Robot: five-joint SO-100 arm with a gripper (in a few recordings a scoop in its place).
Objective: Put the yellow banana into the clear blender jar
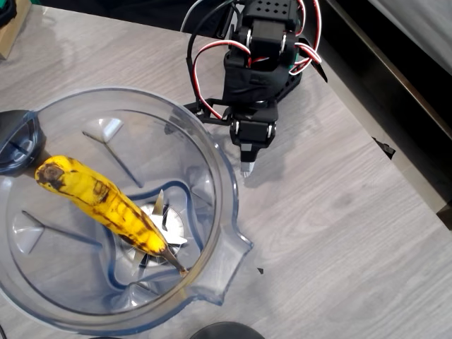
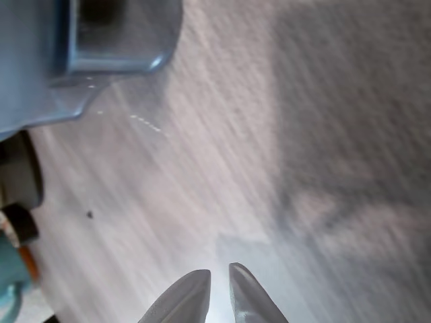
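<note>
One banana (image 1: 106, 205) lies inside the jar (image 1: 219, 191) in the overhead view, set diagonally from upper left to lower right. Its dark-spotted upper end rests against the left wall; its lower tip reaches past the blade (image 1: 164, 224) toward the spout (image 1: 229, 258). The fruit crosses over the steel prongs at the jar's bottom. The jar stands on a grey wood-grain surface (image 1: 339, 212) and takes up the left half of that view.

The arm (image 1: 258, 63), black with red and white wires, stands at top centre, just right of the jar's rim. Its end effector (image 1: 247, 168) points down at bare surface beside the rim, apart from the jar and holding nothing.

In the wrist view the two pale fingertips (image 2: 182, 299) sit at the bottom edge, pressed nearly together with only a thin gap between them. The surface (image 2: 269, 168) beyond them is blurred. A bluish translucent form at upper left is probably part of the jar (image 2: 40, 81), though the blur leaves this uncertain.
</note>
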